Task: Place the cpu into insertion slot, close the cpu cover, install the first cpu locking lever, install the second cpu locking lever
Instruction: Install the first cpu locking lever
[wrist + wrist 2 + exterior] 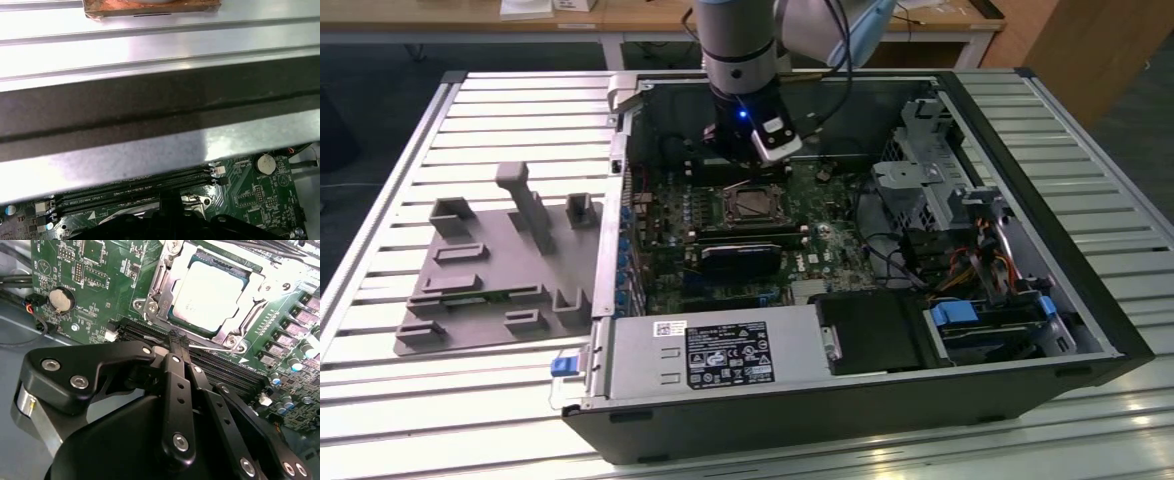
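Nearest, in the second wrist view: the gripper (177,341), its black fingers (176,375) drawn together to a narrow point, tips down by the long black memory slots (225,371). Touching the thin silvery lever (211,346) just beside the tips, or only hovering over it: cannot tell.

Just beyond, the chip (207,290) seated flat in the socket (750,205), pale metal top facing up. Over it, the cover plate (159,292) lying closed, framing the chip through the cut-out middle. Around the socket, green motherboard (100,270), with a round coin battery (61,299) well off to one side.

Farther out, in the exterior view: the arm (740,50) reaching down into an open computer case (854,425) laid on its side on a slatted metal worktop (400,180). Along the case's near edge, a grey power supply (707,352) with a label. On the exterior view's left, apart from the case, a grey moulded fixture (494,280) resting on the worktop.
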